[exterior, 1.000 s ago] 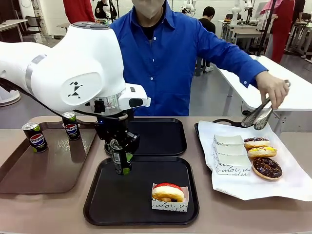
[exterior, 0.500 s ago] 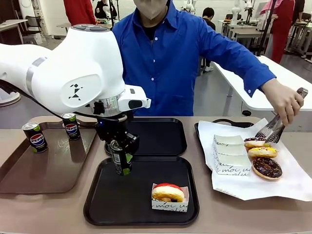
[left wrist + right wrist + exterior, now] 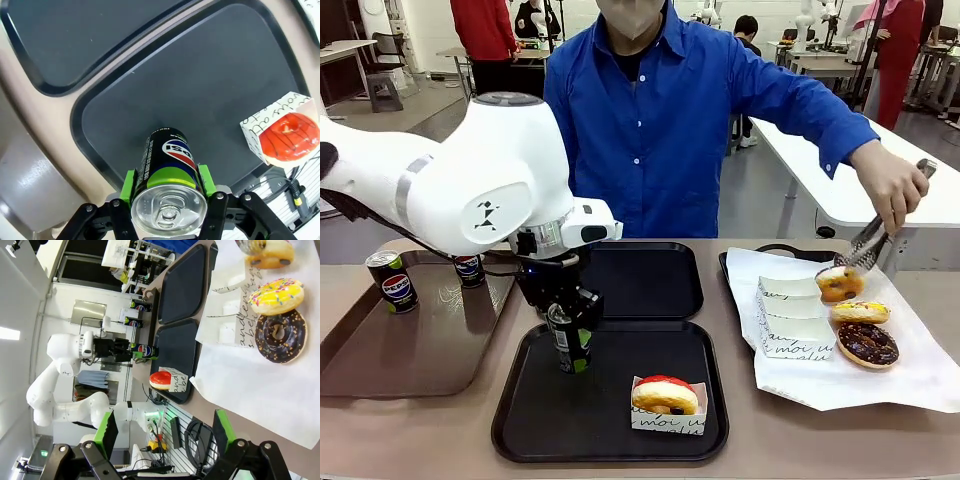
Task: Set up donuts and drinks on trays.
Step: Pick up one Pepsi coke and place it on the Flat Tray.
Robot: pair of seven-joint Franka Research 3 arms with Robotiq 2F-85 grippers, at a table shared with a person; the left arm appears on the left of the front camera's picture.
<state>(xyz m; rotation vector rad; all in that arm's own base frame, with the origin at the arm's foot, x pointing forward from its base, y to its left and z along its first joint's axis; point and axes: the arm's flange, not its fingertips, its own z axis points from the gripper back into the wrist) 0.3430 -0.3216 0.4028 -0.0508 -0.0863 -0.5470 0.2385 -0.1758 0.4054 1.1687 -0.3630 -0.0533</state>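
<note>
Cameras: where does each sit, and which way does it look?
Front view: fixed between the arms, facing the person across the table; white left arm shows.
Left wrist view: looks down at the black-and-green aluminium can in the left gripper.
Right wrist view: rolled sideways, over iced ring donuts; open right gripper shows.
All share the red-iced boxed donut.

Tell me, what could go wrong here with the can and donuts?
The slim can in the robot's left hand might tip on the near black tray if let go before it stands flat. The donut pinched in the person's tongs could slip and drop onto the white paper.
</note>
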